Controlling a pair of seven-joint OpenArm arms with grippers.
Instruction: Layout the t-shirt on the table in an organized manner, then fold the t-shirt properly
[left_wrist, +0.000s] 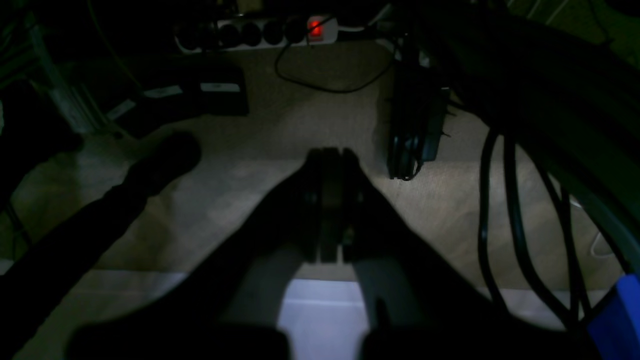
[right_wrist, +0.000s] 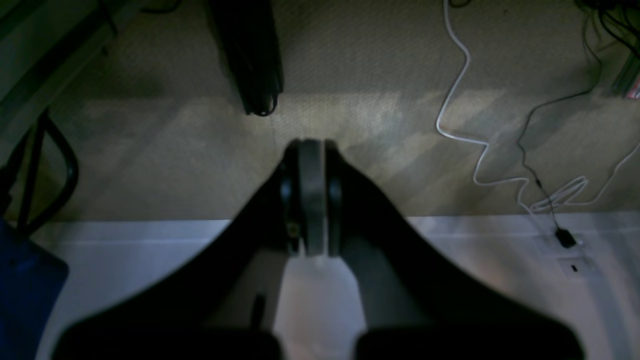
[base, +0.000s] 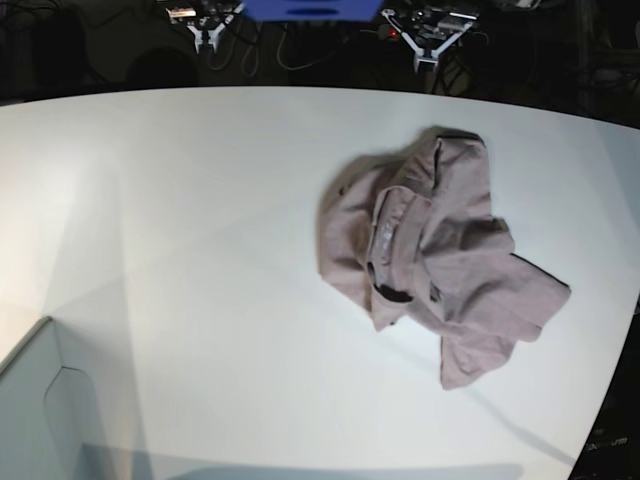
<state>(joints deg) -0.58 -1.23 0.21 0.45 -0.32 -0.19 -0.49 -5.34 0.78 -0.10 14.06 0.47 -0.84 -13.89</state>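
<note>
The t-shirt (base: 430, 255) lies crumpled in a mauve heap on the right side of the white table (base: 200, 220), its dark inner collar facing up. Both grippers appear at the top edge of the base view. In the left wrist view my left gripper (left_wrist: 331, 160) is shut with nothing between its pads. It hangs over carpet just past the table (left_wrist: 320, 310) edge. My right gripper (right_wrist: 311, 150) is likewise shut and empty, beyond the table (right_wrist: 125, 260) rim. Neither wrist view shows the shirt.
A power strip (left_wrist: 260, 32) with a red lit switch and black cables (left_wrist: 515, 215) lie on the carpet. A white cable (right_wrist: 465, 100) snakes across the floor. A dark stand leg (right_wrist: 252, 60) rises nearby. A pale box corner (base: 40, 410) sits at the table's near left.
</note>
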